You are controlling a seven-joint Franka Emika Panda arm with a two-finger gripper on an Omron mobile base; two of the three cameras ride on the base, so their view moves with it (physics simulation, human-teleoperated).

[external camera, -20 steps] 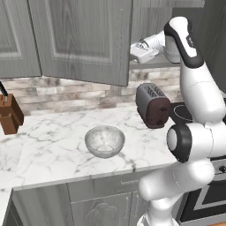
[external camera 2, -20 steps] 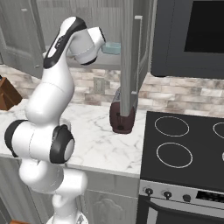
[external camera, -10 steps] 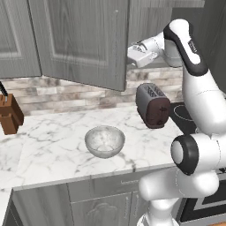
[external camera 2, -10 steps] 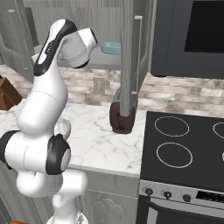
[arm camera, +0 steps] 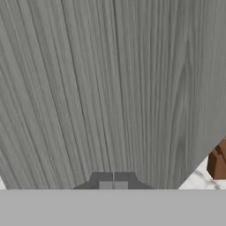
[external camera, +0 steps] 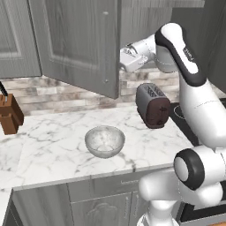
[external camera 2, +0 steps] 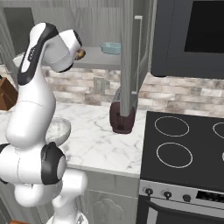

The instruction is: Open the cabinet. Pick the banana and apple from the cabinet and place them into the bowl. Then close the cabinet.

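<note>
The cabinet's left door (external camera: pixel 79 44) hangs part open, and its right door (external camera 2: pixel 129 57) stands open edge-on with a slim bar handle. My gripper (external camera: pixel 126 62) is shut at the left door's free edge, on its inner side. In the hand view the closed fingertips (arm camera: pixel 113 185) sit close against grey wood grain. The glassy bowl (external camera: pixel 104 140) stands empty on the marble counter below; my arm partly covers the bowl (external camera 2: pixel 59 131) in the right base view. A small brownish round fruit (external camera 2: pixel 79 54), perhaps the apple, peeks out on the shelf by my wrist. The banana is hidden.
A dark red toaster (external camera: pixel 152 105) stands right of the bowl, under the open right door. A light-blue dish (external camera 2: pixel 111 47) sits on the cabinet shelf. A brown knife block (external camera: pixel 9 115) is at the counter's far left. The stove (external camera 2: pixel 175 144) lies right of the counter.
My hand has moved left and slightly down along the left door's edge, and that door has swung further out. The jaws stayed shut.
</note>
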